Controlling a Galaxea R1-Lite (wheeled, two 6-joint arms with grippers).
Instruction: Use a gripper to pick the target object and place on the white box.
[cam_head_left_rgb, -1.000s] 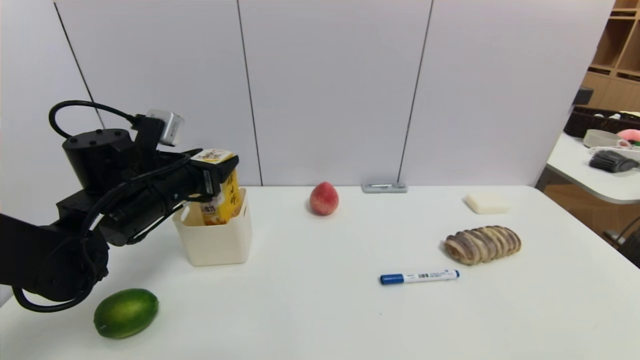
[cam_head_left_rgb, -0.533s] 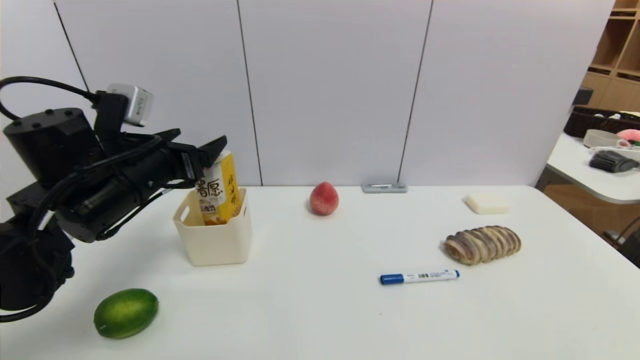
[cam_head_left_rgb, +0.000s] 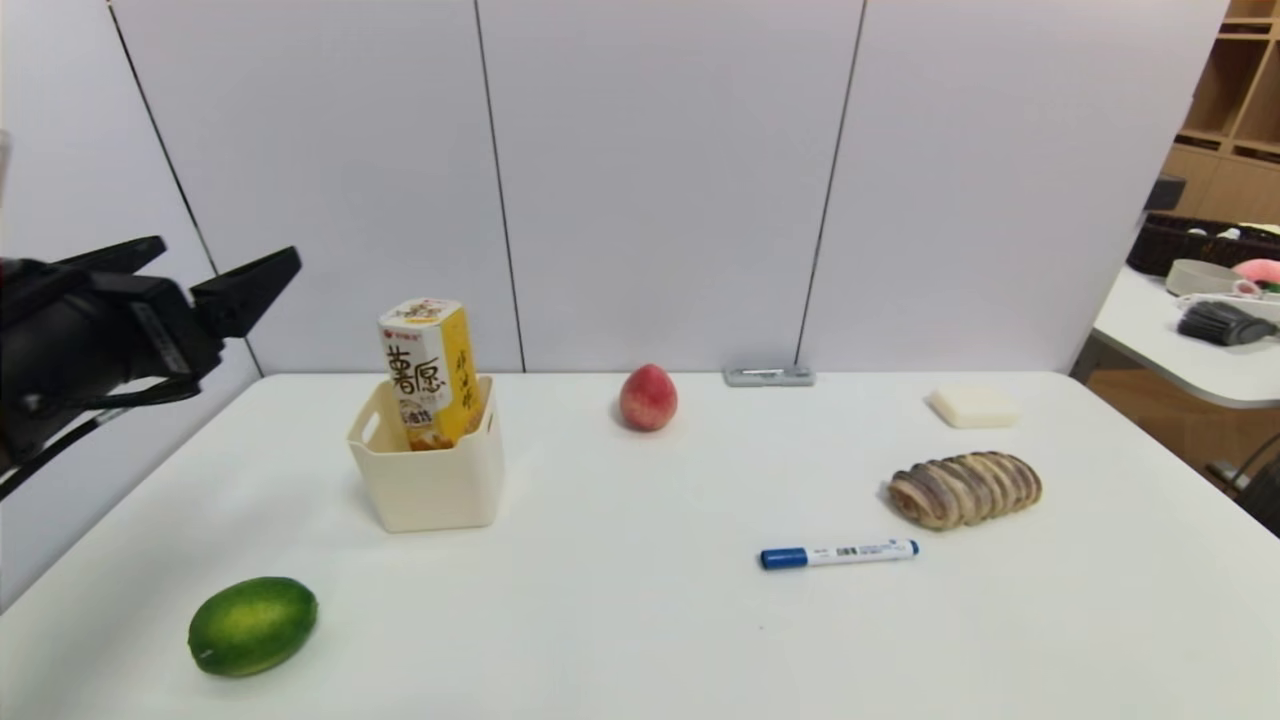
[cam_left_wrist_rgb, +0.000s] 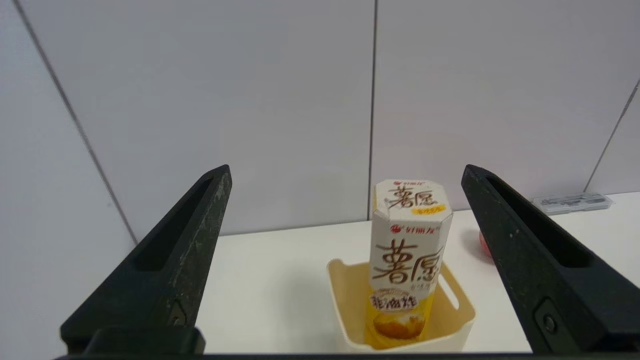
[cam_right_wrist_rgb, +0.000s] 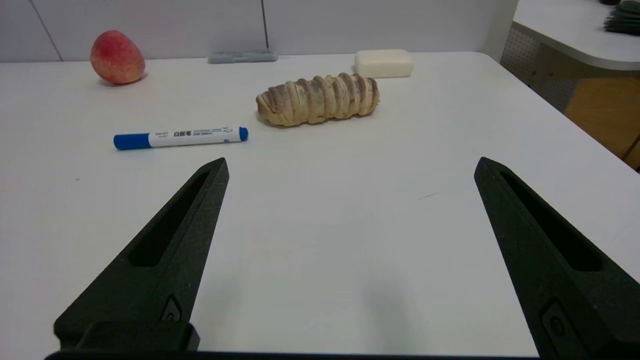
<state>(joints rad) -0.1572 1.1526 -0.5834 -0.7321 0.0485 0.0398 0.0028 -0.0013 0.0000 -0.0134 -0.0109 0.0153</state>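
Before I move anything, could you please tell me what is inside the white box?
The yellow and white snack carton stands in the white box, its top above the rim. The carton's base and the box's floor are hidden by the front wall.

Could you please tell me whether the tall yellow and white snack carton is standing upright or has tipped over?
Upright: the tall yellow and white snack carton has its top facing up, above the cream-white plastic bin's rim.

We observe: yellow carton standing inside white box | we register: left gripper left of carton, fingers spread | we locate: green fruit in front of box; peach to its right
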